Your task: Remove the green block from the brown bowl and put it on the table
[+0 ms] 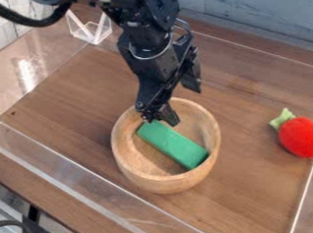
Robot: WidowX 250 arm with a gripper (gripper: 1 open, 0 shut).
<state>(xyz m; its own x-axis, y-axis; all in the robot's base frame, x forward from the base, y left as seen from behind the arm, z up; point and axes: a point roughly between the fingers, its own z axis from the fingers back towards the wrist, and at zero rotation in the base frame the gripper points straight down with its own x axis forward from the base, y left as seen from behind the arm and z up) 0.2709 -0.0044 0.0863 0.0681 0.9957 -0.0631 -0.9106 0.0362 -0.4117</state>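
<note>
Your pincer point(160, 111) hangs spread wide and empty, with the green block point(173, 144) lying flat in the brown bowl point(133, 171) just below its tips. The block looks light, stiff and probably smooth, so take it across its narrow sides near the middle.

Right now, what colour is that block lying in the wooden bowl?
Solid bright green: the block shows clearly in the only camera view, inside the bowl.
</note>
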